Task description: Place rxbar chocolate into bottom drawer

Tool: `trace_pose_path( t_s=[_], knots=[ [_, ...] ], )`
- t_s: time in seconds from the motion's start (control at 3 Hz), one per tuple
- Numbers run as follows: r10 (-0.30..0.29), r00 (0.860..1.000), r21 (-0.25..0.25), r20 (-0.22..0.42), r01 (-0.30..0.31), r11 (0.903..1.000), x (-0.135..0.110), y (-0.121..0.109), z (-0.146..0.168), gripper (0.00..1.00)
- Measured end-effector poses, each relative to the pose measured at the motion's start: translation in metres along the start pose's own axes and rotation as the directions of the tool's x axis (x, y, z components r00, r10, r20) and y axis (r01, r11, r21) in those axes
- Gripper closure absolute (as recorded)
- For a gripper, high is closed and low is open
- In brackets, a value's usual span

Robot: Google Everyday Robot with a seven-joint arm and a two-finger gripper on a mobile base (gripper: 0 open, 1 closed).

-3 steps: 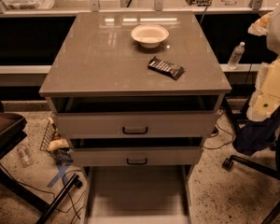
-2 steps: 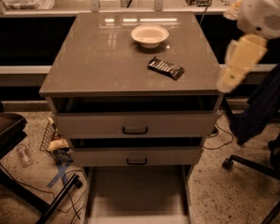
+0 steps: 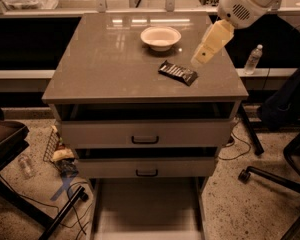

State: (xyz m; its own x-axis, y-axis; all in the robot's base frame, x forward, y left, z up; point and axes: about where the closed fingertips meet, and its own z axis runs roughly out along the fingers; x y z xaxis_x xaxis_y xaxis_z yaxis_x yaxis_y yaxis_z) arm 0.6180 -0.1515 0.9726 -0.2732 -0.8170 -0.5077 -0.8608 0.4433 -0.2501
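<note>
The rxbar chocolate [image 3: 177, 72], a flat black bar with pale lettering, lies on the grey cabinet top [image 3: 105, 64] right of centre. My gripper [image 3: 205, 54] hangs above the top, just up and right of the bar, not touching it. The bottom drawer [image 3: 146, 209] is pulled out at floor level below the two upper drawers; its pale floor shows.
A white bowl [image 3: 161, 37] stands on the top behind the bar. A water bottle [image 3: 253, 59] stands to the right. An office chair base [image 3: 275, 174] is at the right, a dark stand [image 3: 10, 149] and floor litter [image 3: 60, 156] at the left.
My arm has swung in from the right edge of the view to over the cabinet top, ending close to the bar. The bar, bowl and drawers have not moved.
</note>
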Motion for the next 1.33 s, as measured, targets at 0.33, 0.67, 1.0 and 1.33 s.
trace_pose_path(
  t_s=[0.33,0.67,1.0,1.33],
  knots=[
    [0.115,0.992,0.061,0.042,-0.117,0.9912,-0.014,-0.014,0.037,0.0],
    [0.164,0.985,0.098,0.056,-0.169,0.9807,-0.023,-0.013,0.077,0.0],
    [0.172,0.983,0.109,0.069,-0.179,0.9778,-0.024,-0.015,0.082,0.0],
    [0.184,0.98,0.085,0.073,-0.19,0.9782,-0.023,-0.014,0.092,0.0]
  ],
)
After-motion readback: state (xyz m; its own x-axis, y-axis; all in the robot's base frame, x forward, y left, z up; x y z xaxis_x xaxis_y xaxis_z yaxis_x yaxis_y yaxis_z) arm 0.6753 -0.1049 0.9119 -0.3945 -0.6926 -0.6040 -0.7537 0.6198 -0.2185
